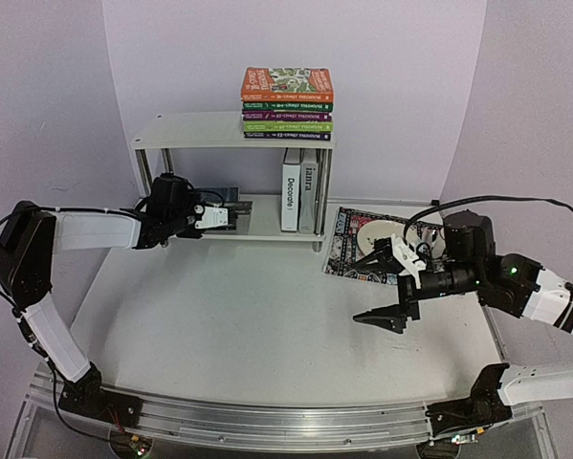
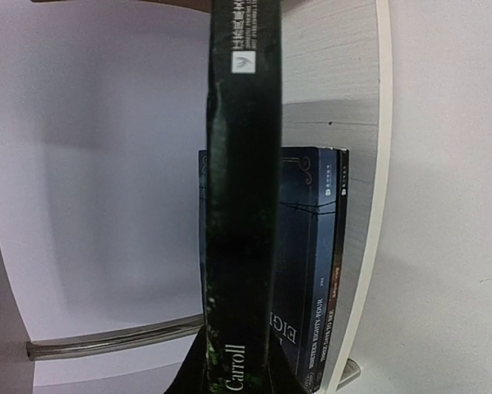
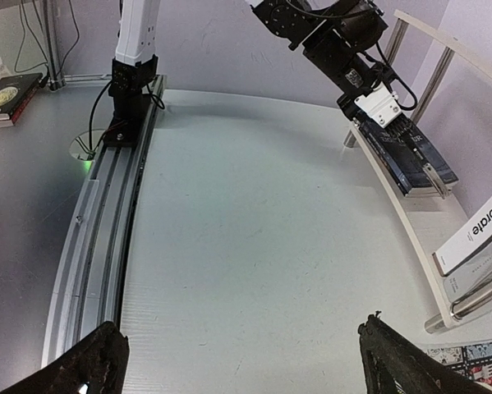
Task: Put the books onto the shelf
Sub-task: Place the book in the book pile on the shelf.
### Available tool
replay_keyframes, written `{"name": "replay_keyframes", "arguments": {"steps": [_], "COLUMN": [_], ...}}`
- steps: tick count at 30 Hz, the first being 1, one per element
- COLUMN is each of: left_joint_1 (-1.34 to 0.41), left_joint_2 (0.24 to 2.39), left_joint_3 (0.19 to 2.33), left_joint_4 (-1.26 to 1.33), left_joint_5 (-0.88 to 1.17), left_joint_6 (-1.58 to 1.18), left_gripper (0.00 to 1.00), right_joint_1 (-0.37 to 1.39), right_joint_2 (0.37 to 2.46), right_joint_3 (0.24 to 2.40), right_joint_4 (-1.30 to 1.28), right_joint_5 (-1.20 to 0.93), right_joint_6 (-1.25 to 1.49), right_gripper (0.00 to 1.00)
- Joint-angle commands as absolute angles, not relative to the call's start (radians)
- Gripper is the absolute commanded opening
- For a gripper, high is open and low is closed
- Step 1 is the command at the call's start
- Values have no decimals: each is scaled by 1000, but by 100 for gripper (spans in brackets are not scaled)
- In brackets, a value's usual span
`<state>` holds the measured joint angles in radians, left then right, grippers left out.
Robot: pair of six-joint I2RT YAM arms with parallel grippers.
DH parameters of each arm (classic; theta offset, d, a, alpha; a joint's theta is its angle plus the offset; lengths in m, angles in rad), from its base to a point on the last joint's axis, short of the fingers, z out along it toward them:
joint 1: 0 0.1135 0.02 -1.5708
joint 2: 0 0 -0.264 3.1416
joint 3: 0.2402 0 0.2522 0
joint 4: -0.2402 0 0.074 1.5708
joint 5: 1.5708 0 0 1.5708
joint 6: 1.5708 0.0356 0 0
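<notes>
Left gripper (image 1: 209, 216) grasps dark book (image 2: 246, 205) at lower tier of shelf (image 1: 186, 131); right gripper (image 1: 358, 292) released

On the shelf (image 1: 190, 131), the lower tier has free room between the flat dark books (image 1: 233, 201) and upright Decorate (image 1: 291, 188).

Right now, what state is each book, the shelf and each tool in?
Left tool: shut on the dark green book, in the shelf lower tier.
Right tool: open, empty, over the table.
Treehouse stack: flat on the shelf's top board.
Decorate, ianra: upright on the lower board.
Dark blue books: flat on the lower board, beneath the held book.
</notes>
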<state>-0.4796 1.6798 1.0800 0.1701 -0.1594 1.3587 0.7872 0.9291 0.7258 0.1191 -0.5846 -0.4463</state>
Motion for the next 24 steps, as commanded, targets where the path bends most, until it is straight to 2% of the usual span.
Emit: {"name": "replay_keyframes", "arguments": {"steps": [1, 24], "left_joint_1": [-446, -345], "left_joint_2": [1672, 1830], "left_joint_3": [1157, 1247], "left_joint_4": [312, 388], "left_joint_5": [-129, -39], "left_joint_6": [1372, 1401], "left_gripper": [0, 0], "right_joint_1": [790, 790], "right_joint_2": [929, 981], "right_joint_3": [733, 795], "right_joint_4": [140, 100], "right_joint_5": [-591, -564], "right_joint_6": [-431, -459], "right_gripper": [98, 98]}}
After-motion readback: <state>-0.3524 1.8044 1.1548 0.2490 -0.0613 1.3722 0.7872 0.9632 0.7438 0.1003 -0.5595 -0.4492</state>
